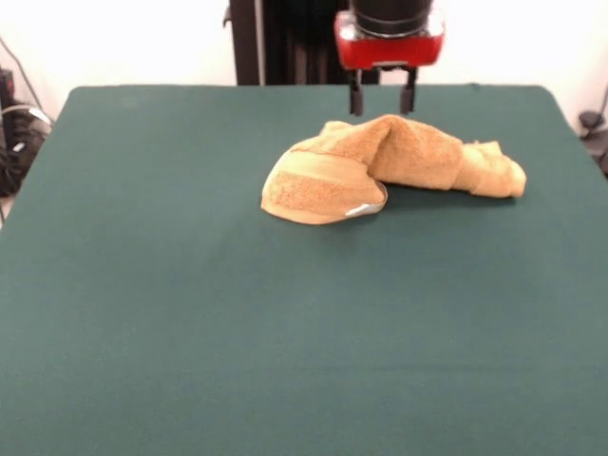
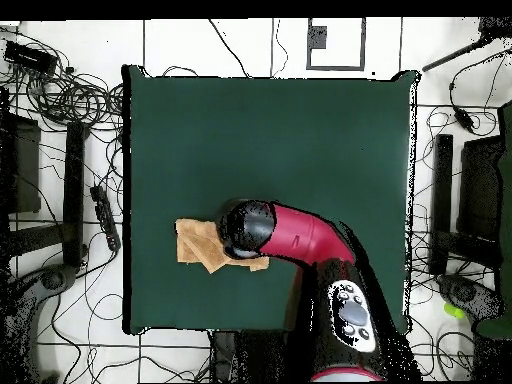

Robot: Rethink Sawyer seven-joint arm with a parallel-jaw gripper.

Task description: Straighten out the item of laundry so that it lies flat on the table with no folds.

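The golden-orange towel (image 1: 389, 166) lies crumpled and folded over itself on the dark green table (image 1: 190, 313), toward the far side. A paler band and a small white label (image 1: 359, 210) show at its near left lobe. My gripper (image 1: 382, 106) hangs straight down just above the towel's highest fold, its two dark fingers (image 1: 355, 98) apart and empty. In the overhead view the arm's head covers much of the towel (image 2: 200, 245), which sticks out to its left; the gripper itself is hidden there.
The robot's black pedestal (image 1: 285, 43) stands behind the table's far edge. Cables and equipment (image 2: 60, 90) lie on the floor around the table. The red arm (image 2: 310, 240) reaches in from the base side.
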